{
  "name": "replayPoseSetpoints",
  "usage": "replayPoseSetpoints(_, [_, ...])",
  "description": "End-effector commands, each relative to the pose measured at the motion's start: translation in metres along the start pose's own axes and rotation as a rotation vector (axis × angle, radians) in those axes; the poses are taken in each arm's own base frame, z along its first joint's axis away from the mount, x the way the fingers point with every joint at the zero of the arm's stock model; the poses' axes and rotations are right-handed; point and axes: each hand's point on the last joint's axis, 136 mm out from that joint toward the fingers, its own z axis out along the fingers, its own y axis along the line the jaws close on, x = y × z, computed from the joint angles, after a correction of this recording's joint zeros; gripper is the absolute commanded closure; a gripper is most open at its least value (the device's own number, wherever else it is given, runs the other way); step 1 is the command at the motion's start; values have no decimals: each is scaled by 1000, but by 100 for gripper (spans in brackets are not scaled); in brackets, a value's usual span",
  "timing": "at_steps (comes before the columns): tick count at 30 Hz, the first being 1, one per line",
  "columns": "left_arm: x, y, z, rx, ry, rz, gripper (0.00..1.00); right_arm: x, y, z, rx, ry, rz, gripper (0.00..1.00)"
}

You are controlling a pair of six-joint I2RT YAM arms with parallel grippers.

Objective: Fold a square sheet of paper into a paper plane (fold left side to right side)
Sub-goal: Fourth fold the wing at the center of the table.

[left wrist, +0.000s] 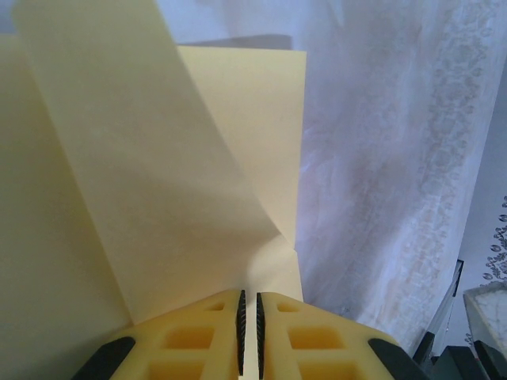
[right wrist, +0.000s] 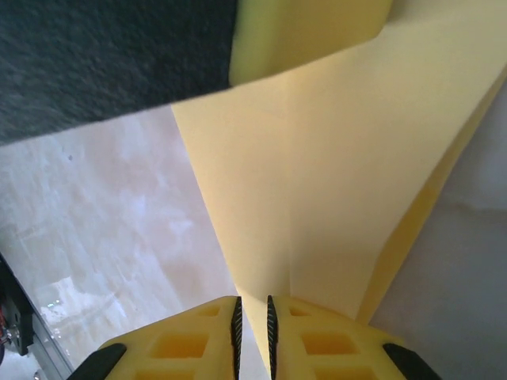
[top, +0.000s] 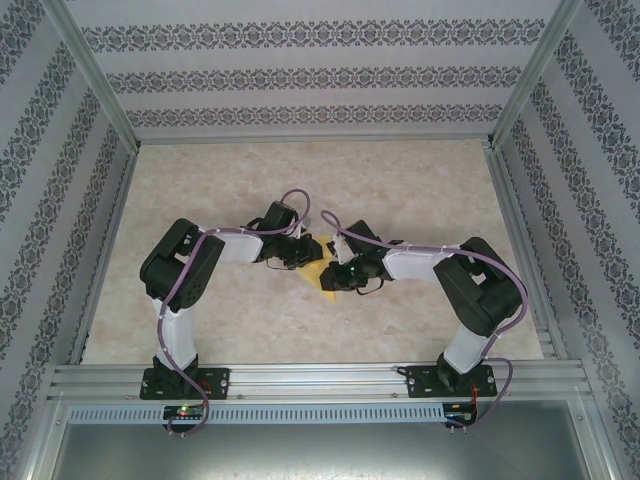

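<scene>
The square sheet of paper [top: 318,266] is bright yellow, folded and creased, and lies between both grippers on the middle of the table. My left gripper [top: 303,257] is at its left side and my right gripper [top: 334,276] at its right. In the left wrist view the jaws of the left gripper [left wrist: 249,332] are shut on an edge of the sheet [left wrist: 158,198], and a folded flap rises slantwise above them. In the right wrist view the right gripper [right wrist: 252,336] is shut on a narrow creased point of the paper [right wrist: 333,182], which widens away from the jaws.
The marble-patterned table [top: 420,190] stretches around the arms, with patterned walls [top: 300,70] on three sides. A metal rail [top: 320,380] runs along the near edge. The left arm's dark body [right wrist: 103,55] is close above the paper in the right wrist view.
</scene>
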Motion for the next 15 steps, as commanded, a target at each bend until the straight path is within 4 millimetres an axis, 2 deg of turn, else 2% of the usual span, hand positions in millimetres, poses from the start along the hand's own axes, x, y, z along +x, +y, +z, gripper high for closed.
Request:
replayPoseSetpoints(1, [22,31,3,-108,52,-35,83,12,-9,4,46,44,-6,82])
replayPoseSetpoints(15, [22,33,3,-114,53,-37,83,31,-16,4,77,97,-1,82])
